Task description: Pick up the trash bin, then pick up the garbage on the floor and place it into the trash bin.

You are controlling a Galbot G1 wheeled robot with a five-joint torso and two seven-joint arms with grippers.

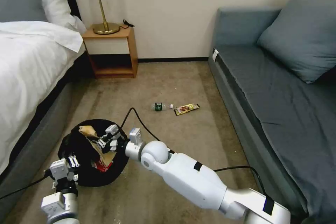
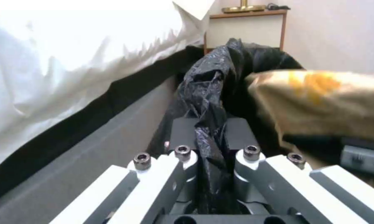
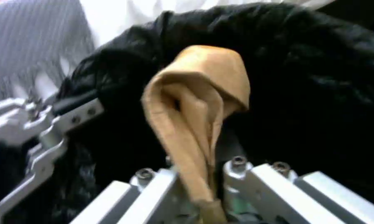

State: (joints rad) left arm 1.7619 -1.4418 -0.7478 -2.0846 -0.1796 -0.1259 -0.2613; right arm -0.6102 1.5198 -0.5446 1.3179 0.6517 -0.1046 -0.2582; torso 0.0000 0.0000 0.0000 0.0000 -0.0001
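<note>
Right jaws (image 3: 195, 174) pinch tan crumpled paper bag (image 3: 195, 102) over black-lined round trash bin (image 1: 75, 140) | left jaws (image 2: 212, 155) clamp liner rim | step: depositing; next: release.

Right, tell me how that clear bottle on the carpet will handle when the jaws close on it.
The clear bottle lies on its side, so a nudge would probably roll it across the carpet. It looks empty, so likely light and easily knocked away. Thin clear plastic may dent or slip under a hard squeeze. The snack wrapper beside it could get caught too.
</note>
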